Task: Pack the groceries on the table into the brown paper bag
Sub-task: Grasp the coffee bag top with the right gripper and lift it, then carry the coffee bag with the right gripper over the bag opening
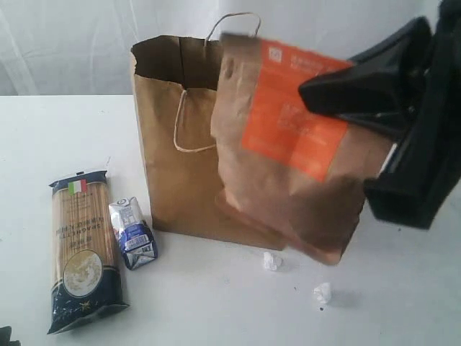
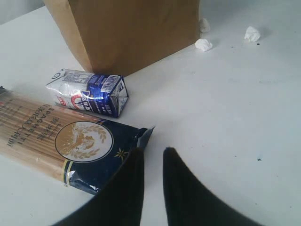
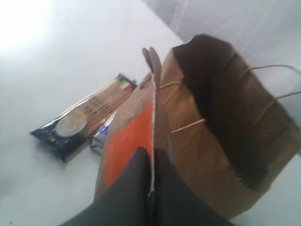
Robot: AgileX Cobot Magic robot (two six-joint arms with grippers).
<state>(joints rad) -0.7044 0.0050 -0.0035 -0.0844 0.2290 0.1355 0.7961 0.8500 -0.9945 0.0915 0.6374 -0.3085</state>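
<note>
now the bag (image 1: pixel 173 180) stands open at upper centre; the pouch (image 1: pixel 281 180) hangs before it, centre right, pinched by the right claw (image 3: pixel 151 162); raise it clear of the rim before lowering in; left claw (image 2: pixel 153 157), slightly parted, holds nothing

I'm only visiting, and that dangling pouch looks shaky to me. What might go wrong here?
The right end effector pinches only a thin edge of the brown pouch with orange label, so it might slip. The pouch hangs outside the brown paper bag, partly below its rim, and could snag or tip it.
</note>
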